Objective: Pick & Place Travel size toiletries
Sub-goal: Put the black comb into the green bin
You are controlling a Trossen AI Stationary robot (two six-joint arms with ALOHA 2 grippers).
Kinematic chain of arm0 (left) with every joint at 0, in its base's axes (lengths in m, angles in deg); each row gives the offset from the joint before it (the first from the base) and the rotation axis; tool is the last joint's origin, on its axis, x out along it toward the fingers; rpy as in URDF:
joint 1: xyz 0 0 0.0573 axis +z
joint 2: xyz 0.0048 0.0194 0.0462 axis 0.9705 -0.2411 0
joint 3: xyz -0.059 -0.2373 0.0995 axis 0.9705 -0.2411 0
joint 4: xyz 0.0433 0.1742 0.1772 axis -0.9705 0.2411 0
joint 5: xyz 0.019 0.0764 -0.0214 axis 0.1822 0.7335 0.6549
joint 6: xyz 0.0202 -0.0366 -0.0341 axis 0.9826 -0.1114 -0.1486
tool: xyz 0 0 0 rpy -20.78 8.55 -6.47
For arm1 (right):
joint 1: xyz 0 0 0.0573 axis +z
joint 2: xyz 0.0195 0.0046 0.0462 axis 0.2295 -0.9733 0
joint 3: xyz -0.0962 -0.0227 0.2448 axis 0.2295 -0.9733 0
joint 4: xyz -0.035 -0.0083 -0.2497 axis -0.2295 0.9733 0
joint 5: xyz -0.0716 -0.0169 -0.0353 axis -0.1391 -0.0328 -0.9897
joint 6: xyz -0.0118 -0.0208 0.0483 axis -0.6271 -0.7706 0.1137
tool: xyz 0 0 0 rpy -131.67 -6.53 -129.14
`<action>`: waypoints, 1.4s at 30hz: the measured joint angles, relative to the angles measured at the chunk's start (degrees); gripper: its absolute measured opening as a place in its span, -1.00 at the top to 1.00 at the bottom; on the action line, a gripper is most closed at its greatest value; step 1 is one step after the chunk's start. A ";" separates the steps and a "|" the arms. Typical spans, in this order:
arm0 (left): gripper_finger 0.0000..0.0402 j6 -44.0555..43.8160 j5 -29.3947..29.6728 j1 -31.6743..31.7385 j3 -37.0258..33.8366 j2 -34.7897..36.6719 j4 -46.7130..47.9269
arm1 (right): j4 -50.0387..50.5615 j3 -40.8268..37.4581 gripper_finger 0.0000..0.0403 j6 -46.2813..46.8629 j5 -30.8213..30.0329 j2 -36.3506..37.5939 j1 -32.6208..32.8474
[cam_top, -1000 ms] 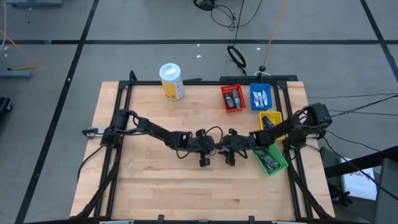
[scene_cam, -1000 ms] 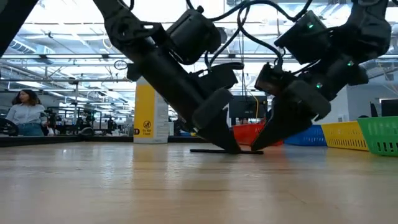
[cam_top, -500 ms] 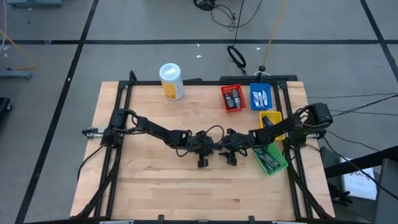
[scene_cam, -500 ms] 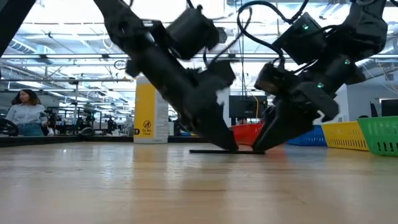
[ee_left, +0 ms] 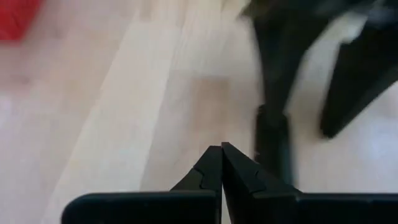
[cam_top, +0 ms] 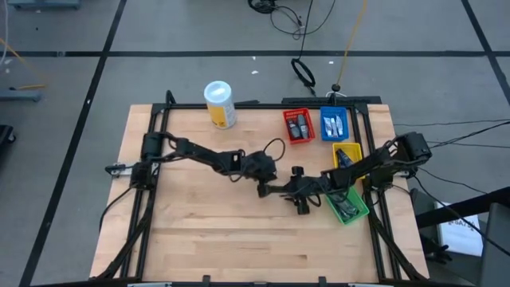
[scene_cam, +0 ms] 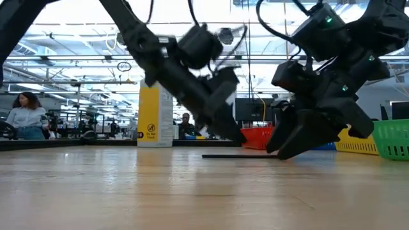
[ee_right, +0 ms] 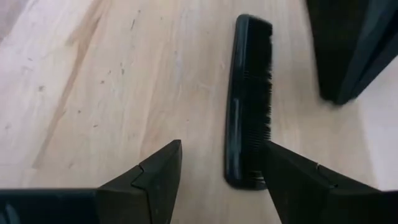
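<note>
A flat black comb (ee_right: 249, 99) lies on the wooden table at its middle; it also shows in the high view (cam_top: 276, 190) and in the low view (scene_cam: 236, 155). My right gripper (ee_right: 221, 165) is open, low over the table, its fingers on either side of the comb's near end without touching it; it also shows in the high view (cam_top: 296, 192). My left gripper (ee_left: 221, 155) is shut and empty, raised off the table by the comb's other end (scene_cam: 227, 124). Small dark and silver-white toiletries lie in the bins at the right.
A red bin (cam_top: 299, 126), a blue bin (cam_top: 334, 123), a yellow bin (cam_top: 347, 155) and a green bin (cam_top: 348, 206) stand along the table's right side. A tall white canister with a yellow label (cam_top: 220, 104) stands at the far edge. A person sits beyond the table (scene_cam: 24, 115).
My left gripper has lifted off the table at the comb's end and drawn back up and toward the far edge. My right gripper has hardly moved, staying low by the comb. The comb still lies flat on the table.
</note>
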 joint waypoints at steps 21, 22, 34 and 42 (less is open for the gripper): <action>0.97 4.23 -6.03 1.27 0.33 -8.85 -4.90 | -3.65 0.16 0.07 -15.58 -16.09 -5.07 2.42; 0.97 4.22 -6.13 1.28 0.32 -9.35 -4.94 | -3.66 0.16 0.08 -16.11 -16.11 -5.07 2.42; 0.98 5.91 -9.47 1.61 0.33 -10.43 -5.82 | -3.56 0.13 0.15 -18.47 -22.11 -5.22 2.46; 0.99 6.53 -9.76 1.61 0.33 -10.43 -5.66 | -6.09 -0.02 0.15 -18.03 -23.35 -5.26 2.46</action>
